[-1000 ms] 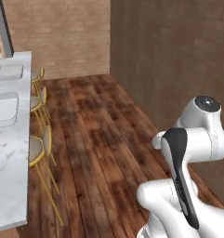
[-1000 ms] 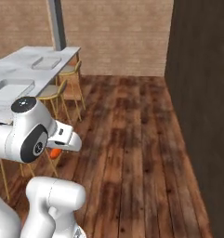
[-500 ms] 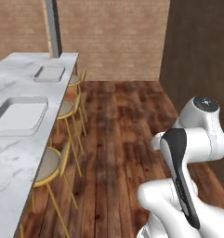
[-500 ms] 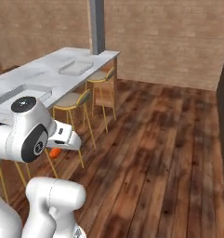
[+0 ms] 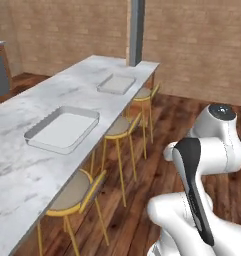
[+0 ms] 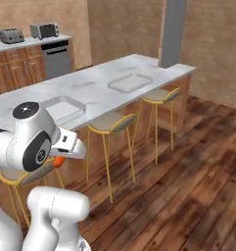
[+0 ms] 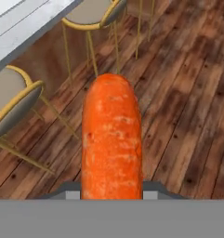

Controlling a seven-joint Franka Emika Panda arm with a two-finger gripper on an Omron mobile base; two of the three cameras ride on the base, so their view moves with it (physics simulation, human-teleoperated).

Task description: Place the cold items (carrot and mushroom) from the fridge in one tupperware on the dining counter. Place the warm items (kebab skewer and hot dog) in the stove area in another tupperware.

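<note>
The tool (image 7: pixel 111 193) is clamped on the carrot (image 7: pixel 112 148), middle of the hand view. It is being carried. Next, reach the near tupperware (image 5: pixel 63 129), left on the table (image 5: pixel 22 165), and let go.

Dining counter (image 5: pixel 37 150): long white-grey marbled slab, running away toward a grey pillar (image 5: pixel 137 30).
Near tupperware (image 5: pixel 63 129): shallow pale grey tray lying flat on the slab, close to the stool-side edge.
Far tupperware (image 5: pixel 116 83): same kind of tray, flat, well apart from the near one, close to the pillar.
Floor (image 6: pixel 188 186): dark wood planks; yellow-legged stools (image 6: pixel 112 122) stand on it along the counter's edge.
</note>
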